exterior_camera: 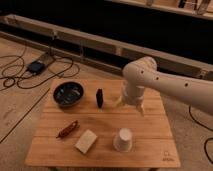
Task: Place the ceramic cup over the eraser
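Camera view takes in a low wooden table (pixel 150 155) from above its near edge, with the white arm (pixel 170 85) reaching in from the right. The gripper (pixel 131 106) hangs over the far right part of the table, pointing down, its two fingers (pixel 120 102) spread wide with nothing between them. The eraser (pixel 100 98) stands on edge just to the left of it (a small black slab, apart from the fingers). The ceramic cup (pixel 123 140) sits nearer the front edge, below the gripper in the picture and well clear of the eraser; its narrow end seems to be uppermost. A dark round bowl (pixel 68 94) rests at the far left. In front, a reddish-brown elongated thing (pixel 68 129) lies beside a beige block (pixel 86 141), left of the cup.
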`<state>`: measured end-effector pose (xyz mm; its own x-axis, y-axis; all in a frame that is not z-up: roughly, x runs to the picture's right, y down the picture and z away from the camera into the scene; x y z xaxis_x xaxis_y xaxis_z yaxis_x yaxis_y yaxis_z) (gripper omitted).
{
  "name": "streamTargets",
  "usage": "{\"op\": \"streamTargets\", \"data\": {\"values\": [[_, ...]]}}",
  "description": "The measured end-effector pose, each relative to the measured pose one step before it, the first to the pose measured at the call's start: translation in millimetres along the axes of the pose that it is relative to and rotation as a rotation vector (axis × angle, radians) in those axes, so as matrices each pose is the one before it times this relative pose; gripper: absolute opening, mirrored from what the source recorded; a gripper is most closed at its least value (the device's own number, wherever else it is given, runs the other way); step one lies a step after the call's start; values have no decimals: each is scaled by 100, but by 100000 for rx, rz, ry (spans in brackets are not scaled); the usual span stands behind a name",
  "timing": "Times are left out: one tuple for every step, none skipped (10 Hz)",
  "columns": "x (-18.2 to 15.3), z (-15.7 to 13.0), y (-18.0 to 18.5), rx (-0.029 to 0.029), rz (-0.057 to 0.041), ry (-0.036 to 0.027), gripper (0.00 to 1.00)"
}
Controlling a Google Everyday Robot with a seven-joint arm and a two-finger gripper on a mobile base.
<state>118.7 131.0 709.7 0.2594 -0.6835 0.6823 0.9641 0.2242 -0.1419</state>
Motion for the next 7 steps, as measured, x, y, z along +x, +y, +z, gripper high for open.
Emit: {"op": "streamTargets", "data": {"values": [[-798,487,18,-69,-614,-817,80],[-609,449,100,119,0,-524,80],[-698,492,40,105,-31,-439,80],[-572,352,45,-250,-122,-446,80],[-566,341,119,-212,129,-417,80],[-1097,473,130,-119,386,-852,80],[-586,234,39,186,298,-352,80]]}}
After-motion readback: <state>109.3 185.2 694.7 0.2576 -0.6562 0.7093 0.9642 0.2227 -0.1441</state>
